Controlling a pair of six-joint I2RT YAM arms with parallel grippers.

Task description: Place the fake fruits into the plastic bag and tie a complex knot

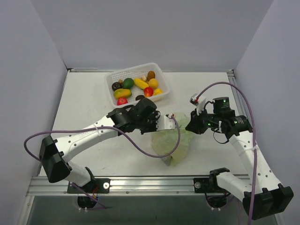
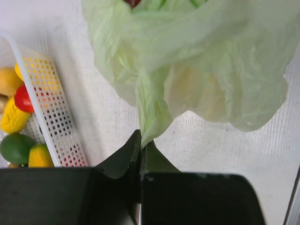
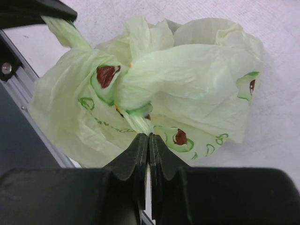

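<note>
The pale-green plastic bag (image 1: 172, 143) with avocado prints lies bunched on the table between my arms. My left gripper (image 1: 163, 123) is shut on a twisted handle of the bag (image 2: 151, 110) at the bag's left top. My right gripper (image 1: 190, 125) is shut on the other twisted handle (image 3: 140, 123) at the bag's right top. The two handles cross in a wrap on top of the bag (image 3: 136, 89). Several fake fruits (image 1: 136, 86) in yellow, green, red and brown lie in the white basket. Any fruit inside the bag is hidden.
The white perforated basket (image 1: 157, 70) stands at the back centre of the table; its wall also shows in the left wrist view (image 2: 51, 112). A metal rail (image 1: 140, 183) runs along the table's near edge. Grey walls enclose the sides.
</note>
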